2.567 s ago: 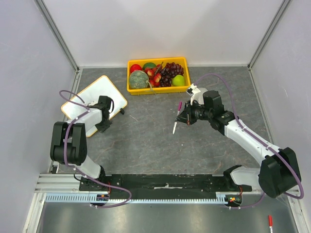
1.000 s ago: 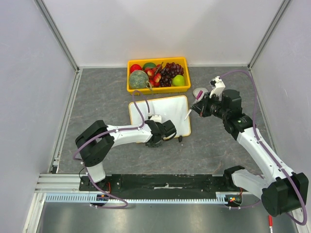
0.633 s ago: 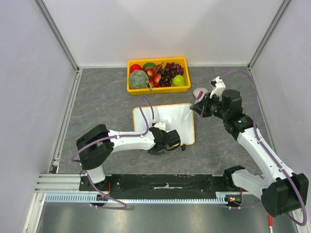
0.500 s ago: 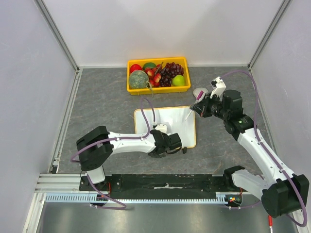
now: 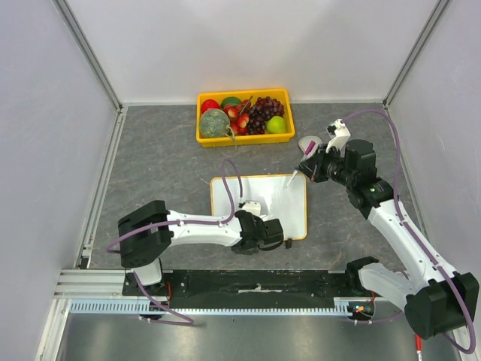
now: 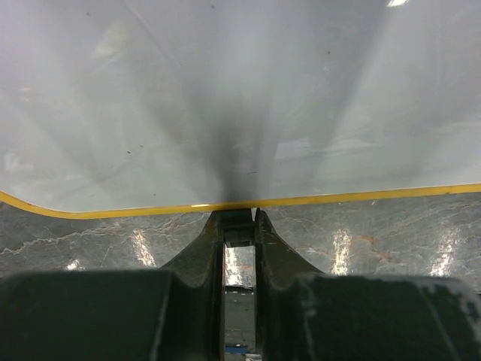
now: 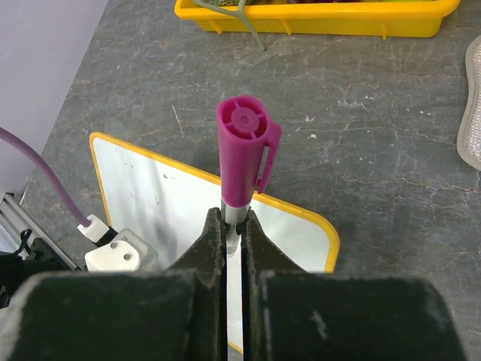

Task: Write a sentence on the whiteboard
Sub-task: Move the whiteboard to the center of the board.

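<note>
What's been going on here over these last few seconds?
The left gripper, clamped on the near edge of the whiteboard, dragged it from the far left to the middle. The right gripper carried its pink marker slightly rightward; the tip is now over the board's far right corner. The fruit tray stayed put.

- Robot lab cell: white panels (image 5: 248,45) left, far and right, framed by aluminium posts (image 5: 91,56).
- Left arm (image 5: 199,224) and right arm (image 5: 402,229) bolted to a black rail (image 5: 255,280) at the table's (image 5: 165,150) near edge.
</note>
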Robot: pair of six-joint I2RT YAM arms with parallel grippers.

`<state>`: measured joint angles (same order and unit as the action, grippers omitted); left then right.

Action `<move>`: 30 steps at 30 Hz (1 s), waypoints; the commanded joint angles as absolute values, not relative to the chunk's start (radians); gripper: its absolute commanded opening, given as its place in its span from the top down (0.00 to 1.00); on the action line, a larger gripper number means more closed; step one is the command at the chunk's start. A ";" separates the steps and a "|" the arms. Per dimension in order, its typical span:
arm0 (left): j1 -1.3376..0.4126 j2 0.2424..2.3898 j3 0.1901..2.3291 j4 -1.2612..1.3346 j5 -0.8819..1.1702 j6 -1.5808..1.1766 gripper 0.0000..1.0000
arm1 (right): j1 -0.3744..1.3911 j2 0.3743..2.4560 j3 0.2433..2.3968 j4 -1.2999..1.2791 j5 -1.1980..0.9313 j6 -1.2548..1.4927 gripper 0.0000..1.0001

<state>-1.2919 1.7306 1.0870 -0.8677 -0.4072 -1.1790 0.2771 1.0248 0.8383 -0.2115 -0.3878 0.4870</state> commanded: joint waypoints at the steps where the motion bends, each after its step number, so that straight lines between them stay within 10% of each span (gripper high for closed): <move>1: -1.316 1.723 1.088 -0.881 -0.361 -1.221 0.79 | 0.275 0.997 0.839 -0.206 -0.399 0.492 1.00; 8: -1.328 1.687 1.071 -0.873 -0.371 -1.215 0.36 | 0.275 0.991 0.844 -0.210 -0.403 0.492 1.00; 30: -1.240 1.420 1.241 -0.805 -0.358 -0.818 0.26 | 0.275 0.963 0.884 -0.253 -0.489 0.483 1.00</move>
<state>-1.3071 1.4517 1.1233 -0.8455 -0.3634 -1.0023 0.2771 0.9859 0.8383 -0.2558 -0.4599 0.4870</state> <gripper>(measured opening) 0.734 0.034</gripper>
